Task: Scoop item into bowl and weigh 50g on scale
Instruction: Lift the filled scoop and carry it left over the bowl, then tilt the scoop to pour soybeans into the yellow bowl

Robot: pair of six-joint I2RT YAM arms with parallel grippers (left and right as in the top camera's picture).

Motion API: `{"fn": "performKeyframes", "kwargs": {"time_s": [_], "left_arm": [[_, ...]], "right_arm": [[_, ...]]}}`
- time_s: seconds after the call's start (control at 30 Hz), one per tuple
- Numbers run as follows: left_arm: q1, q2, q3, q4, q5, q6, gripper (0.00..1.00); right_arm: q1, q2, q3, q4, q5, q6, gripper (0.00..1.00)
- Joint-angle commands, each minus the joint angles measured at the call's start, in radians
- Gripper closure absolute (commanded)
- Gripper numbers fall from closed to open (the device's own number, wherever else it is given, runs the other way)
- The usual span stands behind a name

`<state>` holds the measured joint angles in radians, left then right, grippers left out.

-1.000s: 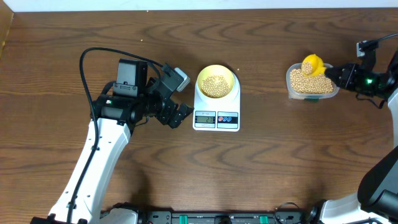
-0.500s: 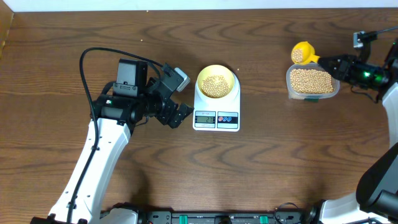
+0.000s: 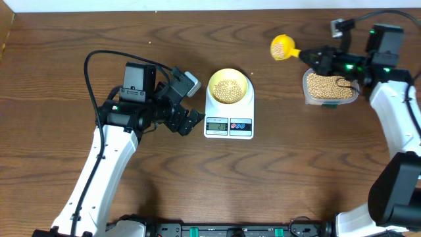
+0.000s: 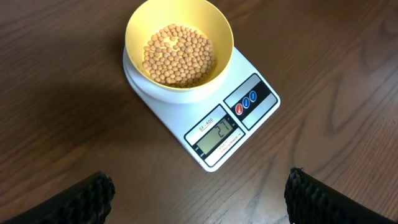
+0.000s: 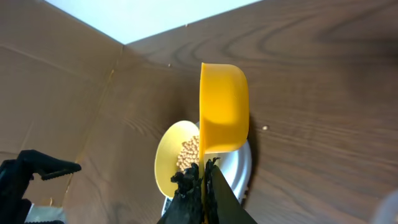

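Beans (image 3: 280,47) are held aloft in the yellow scoop (image 5: 224,106), a full load by the look of it. The scoop's handle is pinched in the right end effector (image 3: 314,57), jaws closed narrow on it. The scoop hangs over bare table (image 3: 296,164) close to the far edge, between the clear container (image 3: 329,89) at the far right and the bowl (image 3: 229,87).

The bowl sits on the scale (image 3: 229,125), midway along the table and toward the far edge, and a layer of beans is seen in it. On the display (image 4: 214,134) 27 is read, so by judgement roughly half the target is yet to be added.

The relation that counts: from the scoop, the bowl lies toward the left edge and a little toward the near edge. The scoop's long axis runs nearly parallel to the far edge, cup leading and handle trailing toward the right edge. From the right wrist, the bowl's rim is seen just beyond and below the cup.

The left end effector (image 3: 192,102) is spread wide and empty, just beside the scale's left side. It is nearer the bowl, but the load is with the right arm. A tilt made short of the rim would likely send beans onto the scale or table.
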<state>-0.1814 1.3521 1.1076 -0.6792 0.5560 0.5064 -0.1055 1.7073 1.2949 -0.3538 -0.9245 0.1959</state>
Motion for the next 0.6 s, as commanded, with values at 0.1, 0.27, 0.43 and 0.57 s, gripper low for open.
{"fn": "performKeyframes", "kwargs": {"time_s": [0.1, 0.27, 0.43, 0.57], "left_arm": [[0.002, -0.011, 0.009, 0.000, 0.019, 0.016, 0.10], [0.002, -0.011, 0.009, 0.000, 0.019, 0.016, 0.10], [0.002, -0.011, 0.009, 0.000, 0.019, 0.016, 0.10], [0.002, -0.011, 0.009, 0.000, 0.019, 0.016, 0.10]], "right_arm": [[0.090, -0.005, -0.002, 0.007, 0.040, 0.039, 0.99], [0.143, -0.005, -0.002, 0.026, 0.040, 0.069, 0.99], [0.187, -0.005, -0.002, 0.029, 0.043, 0.005, 0.99], [0.216, -0.005, -0.002, 0.029, 0.043, -0.081, 0.99]]}}
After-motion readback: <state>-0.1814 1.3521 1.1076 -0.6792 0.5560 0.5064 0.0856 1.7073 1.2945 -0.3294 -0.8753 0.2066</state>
